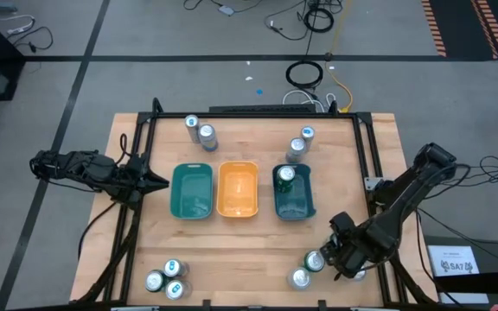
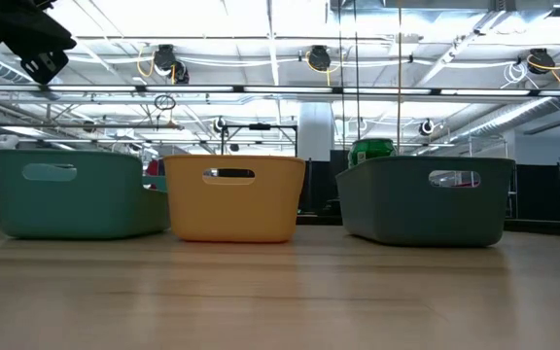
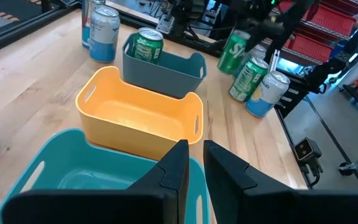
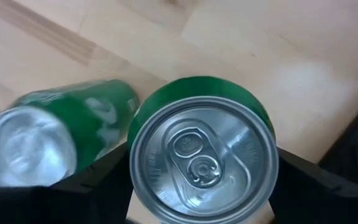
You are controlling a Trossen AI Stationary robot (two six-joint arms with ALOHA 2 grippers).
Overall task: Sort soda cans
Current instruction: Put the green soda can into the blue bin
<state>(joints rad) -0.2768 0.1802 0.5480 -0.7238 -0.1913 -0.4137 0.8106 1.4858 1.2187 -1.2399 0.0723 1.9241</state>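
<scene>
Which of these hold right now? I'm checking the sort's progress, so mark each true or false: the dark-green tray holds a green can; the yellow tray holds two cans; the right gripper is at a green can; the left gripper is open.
1. The dark-green tray holds a green can: true.
2. The yellow tray holds two cans: false, it is empty.
3. The right gripper is at a green can: true, its fingers flank one.
4. The left gripper is open: false, it is shut, beside the teal tray.
</scene>
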